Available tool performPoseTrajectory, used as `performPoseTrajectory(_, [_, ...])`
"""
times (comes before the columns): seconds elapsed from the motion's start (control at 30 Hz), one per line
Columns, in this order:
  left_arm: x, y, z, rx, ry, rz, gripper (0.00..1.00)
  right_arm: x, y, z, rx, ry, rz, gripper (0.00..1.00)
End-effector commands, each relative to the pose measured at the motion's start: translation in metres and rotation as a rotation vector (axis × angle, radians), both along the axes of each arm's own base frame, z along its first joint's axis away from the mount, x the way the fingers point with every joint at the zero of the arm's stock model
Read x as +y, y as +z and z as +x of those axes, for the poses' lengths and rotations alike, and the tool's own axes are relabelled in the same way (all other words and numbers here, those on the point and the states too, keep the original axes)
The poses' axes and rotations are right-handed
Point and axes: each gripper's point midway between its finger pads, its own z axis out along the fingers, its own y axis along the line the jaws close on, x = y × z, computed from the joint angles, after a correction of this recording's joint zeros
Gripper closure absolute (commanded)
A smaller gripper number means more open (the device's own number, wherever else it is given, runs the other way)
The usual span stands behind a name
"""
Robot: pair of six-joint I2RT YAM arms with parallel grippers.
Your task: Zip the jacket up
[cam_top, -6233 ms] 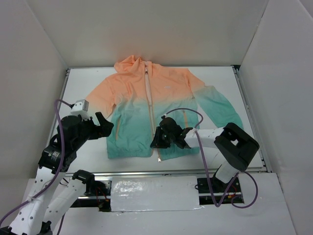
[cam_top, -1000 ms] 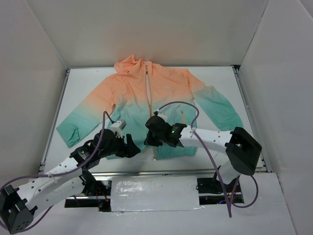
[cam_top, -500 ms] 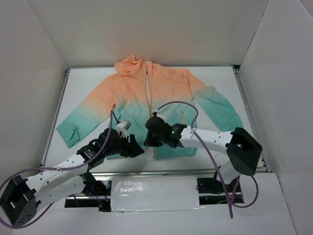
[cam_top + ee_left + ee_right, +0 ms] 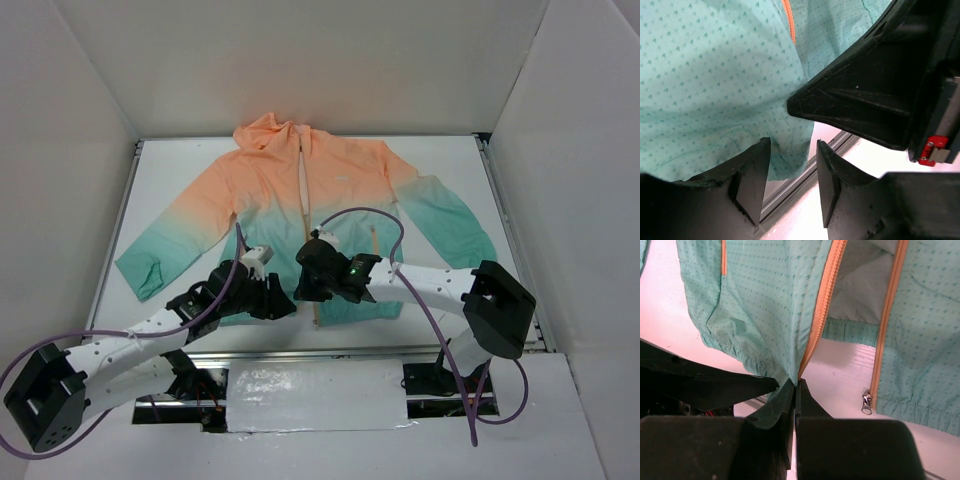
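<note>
jacket (image 4: 300, 190) thin, limp, slippery; right gripper (image 4: 794, 389) clamped on zipper tape (image 4: 821, 315) at hem (image 4: 735, 356), left gripper (image 4: 792, 160) fingers apart, should pinch hem

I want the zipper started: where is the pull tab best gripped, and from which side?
Pinch the metal pull tab at the foot of the free zipper tape, across its flat faces. It lies beside the jacket's hem on bare table, so coming low from the hem side looks best. The right gripper is shut on the other front's hem; the left gripper is open.
</note>
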Motion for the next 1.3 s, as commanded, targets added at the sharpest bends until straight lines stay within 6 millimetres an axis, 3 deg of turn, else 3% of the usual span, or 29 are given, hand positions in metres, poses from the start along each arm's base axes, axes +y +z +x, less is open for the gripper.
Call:
performPoseTrajectory(0.0, [-0.007,0.007,0.004,-0.051,-0.032,-0.026,0.46,0.011,0.014,0.001,-0.027,0.015,0.036,1.00])
performPoseTrajectory(0.33, [-0.008,-0.003,0.001,-0.039,-0.043,-0.028,0.58,0.012,0.019,0.000,-0.031,0.021,0.053,1.00])
performPoseTrajectory(0.5, [-0.011,-0.003,0.002,-0.038,-0.051,-0.033,0.52,0.012,0.017,0.000,-0.026,0.022,0.050,1.00])
performPoseTrajectory(0.7, [-0.008,-0.008,0.002,-0.036,-0.043,-0.017,0.52,0.014,0.015,-0.001,-0.018,0.024,0.056,1.00])
performPoseTrajectory(0.93, [-0.010,-0.008,0.001,-0.038,-0.054,-0.027,0.83,0.013,0.016,0.000,-0.022,0.023,0.055,1.00])
performPoseTrajectory(1.0, [-0.012,-0.007,-0.001,-0.037,-0.070,-0.041,0.99,0.014,0.018,-0.002,-0.021,0.032,0.072,0.99])
performPoseTrajectory(1.03, [-0.015,-0.004,-0.001,-0.040,-0.074,-0.060,1.00,0.015,0.020,-0.002,-0.023,0.036,0.086,0.98])
performPoseTrajectory(1.1, [-0.019,-0.001,-0.004,-0.030,-0.092,-0.089,1.00,0.013,0.020,-0.005,-0.037,0.045,0.104,0.74])
performPoseTrajectory(1.13, [-0.021,0.002,-0.004,-0.029,-0.091,-0.106,1.00,0.007,0.022,-0.008,-0.052,0.050,0.123,0.39])
performPoseTrajectory(1.23, [-0.021,0.006,-0.006,-0.008,-0.070,-0.134,1.00,-0.008,0.038,-0.001,-0.119,0.007,0.149,0.21])
performPoseTrajectory(1.27, [-0.020,0.010,-0.005,-0.006,-0.056,-0.147,1.00,-0.017,0.038,0.000,-0.129,-0.010,0.125,0.19])
